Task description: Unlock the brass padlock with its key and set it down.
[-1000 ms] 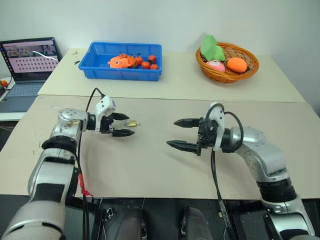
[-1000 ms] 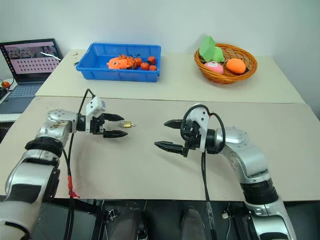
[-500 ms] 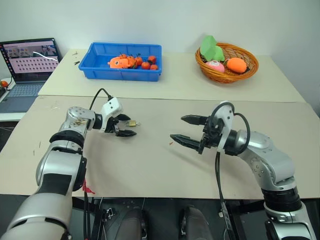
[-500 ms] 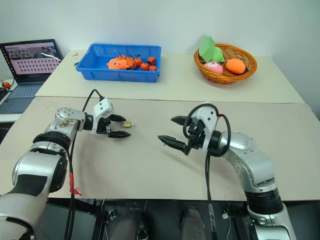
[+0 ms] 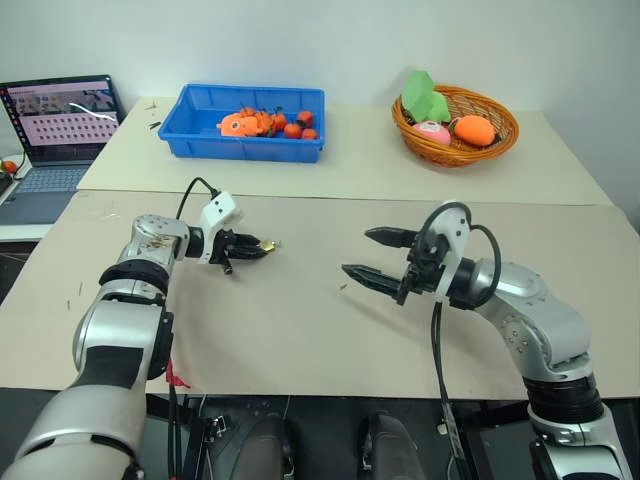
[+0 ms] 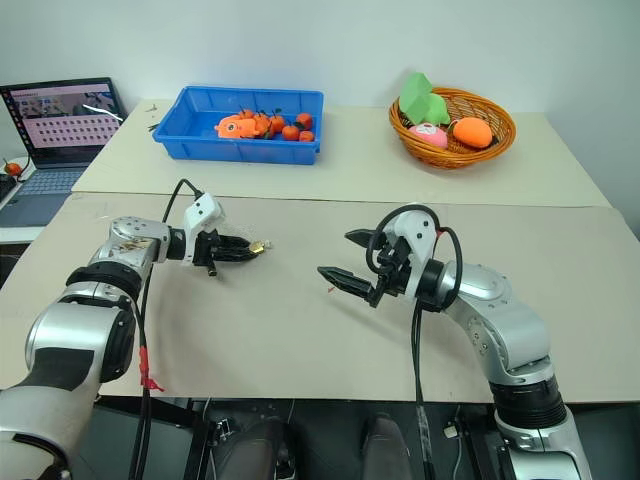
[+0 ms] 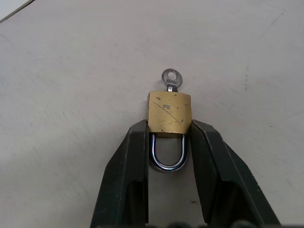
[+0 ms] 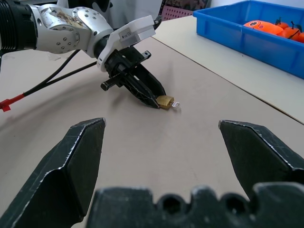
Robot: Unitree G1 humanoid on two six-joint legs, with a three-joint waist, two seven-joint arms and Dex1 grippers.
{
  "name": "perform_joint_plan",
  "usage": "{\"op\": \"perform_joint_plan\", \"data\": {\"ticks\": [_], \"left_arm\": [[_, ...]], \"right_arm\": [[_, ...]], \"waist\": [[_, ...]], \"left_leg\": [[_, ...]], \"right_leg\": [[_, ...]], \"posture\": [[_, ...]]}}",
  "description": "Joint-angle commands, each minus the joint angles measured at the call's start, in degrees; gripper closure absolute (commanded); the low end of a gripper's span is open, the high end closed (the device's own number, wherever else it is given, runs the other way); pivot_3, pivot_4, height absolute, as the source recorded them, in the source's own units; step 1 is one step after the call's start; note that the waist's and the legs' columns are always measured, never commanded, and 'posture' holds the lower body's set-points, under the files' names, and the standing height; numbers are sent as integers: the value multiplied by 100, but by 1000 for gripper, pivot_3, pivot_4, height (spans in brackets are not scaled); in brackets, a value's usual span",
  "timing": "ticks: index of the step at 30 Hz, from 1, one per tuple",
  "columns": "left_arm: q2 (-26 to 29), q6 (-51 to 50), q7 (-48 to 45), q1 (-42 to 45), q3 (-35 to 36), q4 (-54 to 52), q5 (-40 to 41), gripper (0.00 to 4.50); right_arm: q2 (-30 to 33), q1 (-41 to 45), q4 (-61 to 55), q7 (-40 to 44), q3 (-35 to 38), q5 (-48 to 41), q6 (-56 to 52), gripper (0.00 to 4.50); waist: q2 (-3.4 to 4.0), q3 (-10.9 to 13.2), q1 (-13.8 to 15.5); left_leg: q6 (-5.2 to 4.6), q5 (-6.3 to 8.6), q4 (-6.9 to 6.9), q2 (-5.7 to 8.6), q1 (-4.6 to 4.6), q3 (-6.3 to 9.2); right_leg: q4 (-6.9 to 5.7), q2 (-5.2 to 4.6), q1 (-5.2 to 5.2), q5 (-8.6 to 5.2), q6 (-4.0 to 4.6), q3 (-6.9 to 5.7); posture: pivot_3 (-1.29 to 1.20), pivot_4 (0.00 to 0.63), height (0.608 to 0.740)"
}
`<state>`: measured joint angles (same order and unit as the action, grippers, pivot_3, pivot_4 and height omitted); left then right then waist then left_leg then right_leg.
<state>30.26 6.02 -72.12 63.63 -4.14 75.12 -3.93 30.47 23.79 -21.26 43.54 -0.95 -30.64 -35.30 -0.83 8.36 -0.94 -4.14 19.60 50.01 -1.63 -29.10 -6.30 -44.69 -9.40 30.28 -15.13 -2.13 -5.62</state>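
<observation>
The left gripper pinches the brass padlock by its lower corners, at the centre of the left wrist view, low on the table; the shackle lies between the fingers and the key juts from the far end; the step in hand looks like securing the lock. The right gripper, right of centre in the left eye view, stands spread, well apart; next it probably must reach the key and turn it.

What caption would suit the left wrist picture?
Two black fingers pinch a small brass padlock on the table, its key still in the lock.
</observation>
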Motion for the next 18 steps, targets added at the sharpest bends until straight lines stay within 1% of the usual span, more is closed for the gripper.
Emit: {"op": "perform_joint_plan", "data": {"ticks": [1, 11, 15, 18], "left_arm": [[0, 18, -37, 10, 1, 25, -116, 3732], [-25, 137, -7, 42, 181, -65, -36, 3732], [81, 217, -514, 143, 402, -412, 262, 3732], [204, -18, -1183, -59, 555, -1194, 641, 3732]], "right_arm": [[28, 121, -92, -23, 220, -66, 143, 0], [-21, 171, 74, -98, 125, 80, 260, 0], [-51, 195, 130, -118, 74, 156, 298, 0], [-80, 195, 151, -126, 37, 200, 327, 0]], "waist": [[0, 0, 0], [0, 0, 0], [0, 0, -3], [-1, 1, -3]], "left_leg": [[0, 0, 0, 0, 0, 0], [0, 0, 0, 0, 0, 0], [0, 0, 0, 1, -3, -1], [2, -1, 1, 0, -10, 0]], "right_leg": [[0, 0, 0, 0, 0, 0], [0, 0, 0, 0, 0, 0], [0, 0, 2, 0, 0, 0], [0, 0, 8, 0, 0, -2]], "posture": [[0, 150, 664], [0, 150, 664], [0, 150, 664], [0, 150, 664]]}}
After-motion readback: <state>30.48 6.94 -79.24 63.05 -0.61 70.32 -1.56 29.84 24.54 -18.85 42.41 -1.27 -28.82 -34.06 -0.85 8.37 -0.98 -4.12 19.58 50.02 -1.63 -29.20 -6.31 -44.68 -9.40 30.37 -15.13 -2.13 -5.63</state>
